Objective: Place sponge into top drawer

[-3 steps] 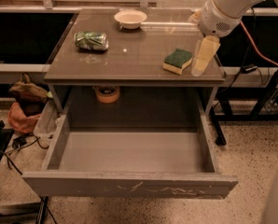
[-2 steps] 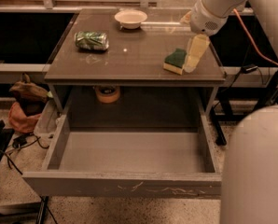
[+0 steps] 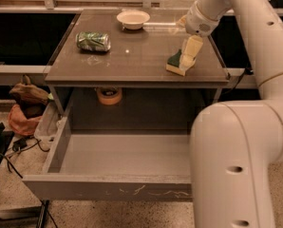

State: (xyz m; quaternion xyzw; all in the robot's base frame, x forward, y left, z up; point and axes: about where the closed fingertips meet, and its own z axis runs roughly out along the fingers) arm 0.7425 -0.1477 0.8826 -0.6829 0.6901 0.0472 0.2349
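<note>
Your gripper [image 3: 188, 60] is low over the right side of the table [image 3: 132, 61], right against the sponge [image 3: 174, 63]. It is spread, not pinching. The sponge lies on the tabletop near the right near edge, green layer up, yellow foam showing at its near side. Below, the drawer [image 3: 108, 190] stands pulled out toward you, its right part hidden by the arm [image 3: 236, 151]. A can [image 3: 92, 41] lies far left and a bowl [image 3: 133, 19] sits at the far edge.

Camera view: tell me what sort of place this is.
Probably a robot test lab or workshop: a metal table with its drawer open, loose cables on the speckled floor, and the gripper at the sponge on that table.
</note>
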